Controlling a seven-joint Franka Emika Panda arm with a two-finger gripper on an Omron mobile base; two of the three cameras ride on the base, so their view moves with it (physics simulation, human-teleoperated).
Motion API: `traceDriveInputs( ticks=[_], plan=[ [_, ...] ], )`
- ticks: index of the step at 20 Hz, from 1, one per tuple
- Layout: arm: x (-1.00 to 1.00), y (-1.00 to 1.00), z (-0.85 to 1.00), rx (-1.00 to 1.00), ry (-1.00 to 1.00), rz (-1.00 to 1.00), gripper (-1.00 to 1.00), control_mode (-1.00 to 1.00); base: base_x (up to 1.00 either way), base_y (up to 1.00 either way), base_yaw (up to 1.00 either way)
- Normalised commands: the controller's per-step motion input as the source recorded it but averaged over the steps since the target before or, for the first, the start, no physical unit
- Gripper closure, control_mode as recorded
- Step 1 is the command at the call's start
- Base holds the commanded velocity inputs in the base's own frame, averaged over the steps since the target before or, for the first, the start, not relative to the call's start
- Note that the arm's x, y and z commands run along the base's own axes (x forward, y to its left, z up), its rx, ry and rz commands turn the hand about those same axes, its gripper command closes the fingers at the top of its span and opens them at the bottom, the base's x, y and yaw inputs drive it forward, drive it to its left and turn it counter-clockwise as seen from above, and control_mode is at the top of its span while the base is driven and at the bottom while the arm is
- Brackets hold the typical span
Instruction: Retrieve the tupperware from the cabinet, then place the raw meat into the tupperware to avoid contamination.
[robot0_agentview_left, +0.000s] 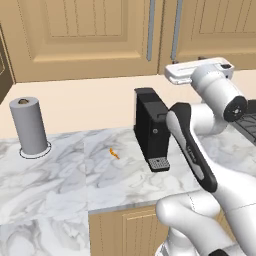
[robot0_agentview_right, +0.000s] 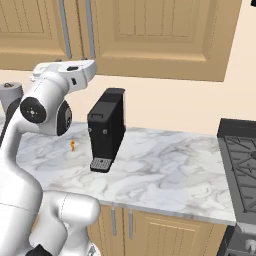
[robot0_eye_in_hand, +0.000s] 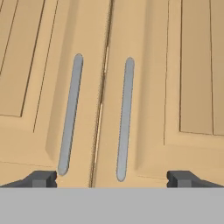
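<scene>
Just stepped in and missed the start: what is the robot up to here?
The arm is raised toward the closed cabinet, its open tool facing the two silver bar handles and holding nothing. The doors are not yet opened, so no tupperware is out. The raw meat lies on the marble counter, between the paper-towel roll and the black coffee machine.

Two base views flanking the arm, sharing the marble counter (robot0_agentview_left: 60, 185), hand view facing the cabinet (robot0_eye_in_hand: 144, 131) closely
</scene>
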Motion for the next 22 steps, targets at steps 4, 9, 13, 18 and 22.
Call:
traceDriveInputs(
  ticks=[4,9,13,18,22],
  plan=[
    [0.08,-0.05,0.16,0.00,-0.03,0.00,-1.00,-1.00,0.00,0.00,0.00],
    [0.23,-0.09,0.13,0.01,0.00,0.00,-1.00,-1.00,0.00,0.00,0.00],
    [0.39,-0.04,0.10,0.01,0.00,0.00,-1.00,-1.00,0.00,0.00,0.00],
    [0.53,0.00,0.05,0.01,0.04,0.00,-1.00,-1.00,0.00,0.00,0.00],
    [0.54,0.00,0.01,0.01,0.05,0.00,-1.00,-1.00,0.00,0.00,0.00]
  ],
)
